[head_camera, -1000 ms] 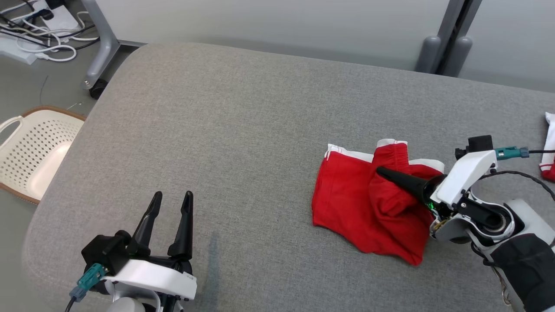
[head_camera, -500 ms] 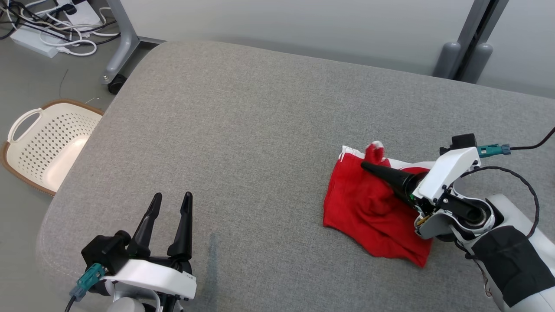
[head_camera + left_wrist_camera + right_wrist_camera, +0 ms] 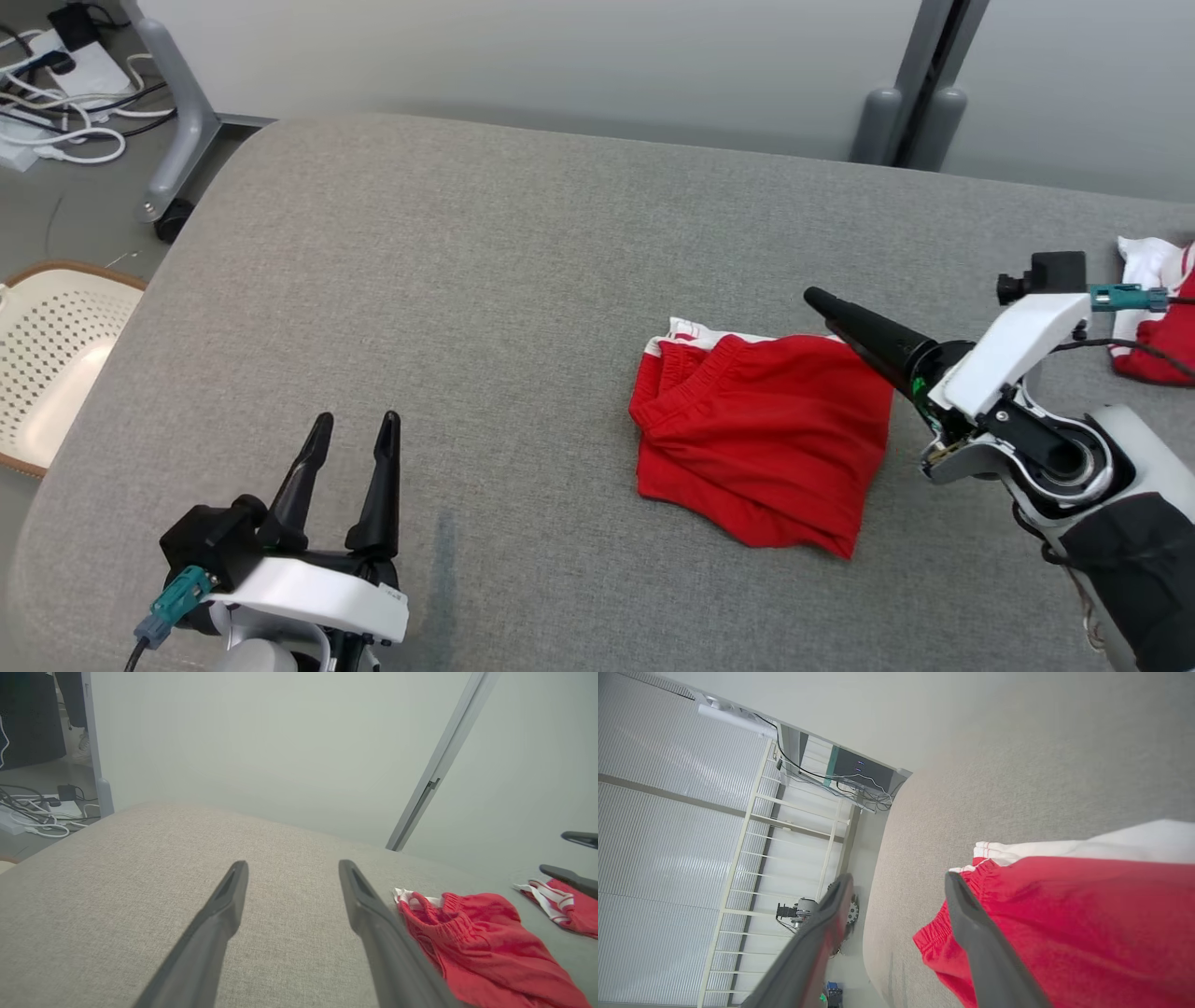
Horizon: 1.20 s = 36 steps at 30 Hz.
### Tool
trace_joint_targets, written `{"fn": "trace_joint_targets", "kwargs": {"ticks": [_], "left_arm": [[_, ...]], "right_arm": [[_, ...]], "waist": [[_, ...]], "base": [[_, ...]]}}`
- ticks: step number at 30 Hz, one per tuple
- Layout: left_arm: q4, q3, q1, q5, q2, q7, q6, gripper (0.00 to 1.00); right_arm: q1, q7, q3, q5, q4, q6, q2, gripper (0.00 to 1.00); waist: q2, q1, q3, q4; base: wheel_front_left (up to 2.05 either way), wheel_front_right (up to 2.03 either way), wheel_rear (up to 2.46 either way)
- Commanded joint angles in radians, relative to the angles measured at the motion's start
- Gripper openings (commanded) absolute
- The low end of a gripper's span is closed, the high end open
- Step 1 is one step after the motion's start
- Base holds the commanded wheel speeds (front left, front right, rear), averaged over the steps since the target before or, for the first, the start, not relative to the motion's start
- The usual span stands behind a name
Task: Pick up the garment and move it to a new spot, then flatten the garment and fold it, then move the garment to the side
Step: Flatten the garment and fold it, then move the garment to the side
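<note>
Garment, red shorts with white trim, is seen in the head view lying folded on the grey padded table, right of the middle, with the right gripper at its far right corner and the fingers lined up as one dark cone. Their spread is made plain in the right wrist view, where both are parted with nothing held between. The left gripper is held open and empty well apart at the near left, and a second red cloth is shown beyond the garment in its wrist view.
</note>
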Motion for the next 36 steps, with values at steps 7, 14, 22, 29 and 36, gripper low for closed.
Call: {"fn": "trace_joint_targets", "kwargs": {"ticks": [7, 14, 22, 29, 36], "left_arm": [[-0.022, 0.021, -0.003, 0.014, 0.009, -0.001, -0.002, 1.0], [-0.035, 0.04, 0.017, 0.027, 0.008, -0.001, -0.001, 1.0], [-0.039, 0.035, 0.026, 0.037, 0.005, -0.001, -0.001, 1.0], [-0.03, 0.021, 0.007, 0.023, 0.009, -0.001, -0.001, 1.0], [-0.022, 0.008, 0.003, 0.014, 0.0, -0.001, -0.002, 1.0]], "right_arm": [[0.083, -0.113, -0.028, -0.081, -0.146, 0.002, -0.088, 1.0], [0.156, -0.237, -0.018, -0.201, -0.213, 0.002, -0.144, 1.0], [0.191, -0.243, -0.007, -0.261, -0.093, 0.002, -0.109, 1.0], [0.084, -0.107, 0.013, -0.276, 0.149, 0.002, -0.035, 1.0], [-0.035, 0.081, 0.015, -0.249, 0.405, 0.002, 0.038, 1.0]], "waist": [[0.0, 0.0, -0.01, -0.058], [0.0, 0.0, -0.026, -0.098], [0.0, 0.0, -0.045, -0.106], [0.0, 0.0, -0.027, -0.076], [0.0, 0.0, -0.017, -0.034]], "base": [[0.0, 0.0, 0.0], [0.0, 0.0, 0.0], [0.0, 0.0, 0.0], [0.0, 0.0, 0.0], [0.0, 0.0, 0.0]]}}
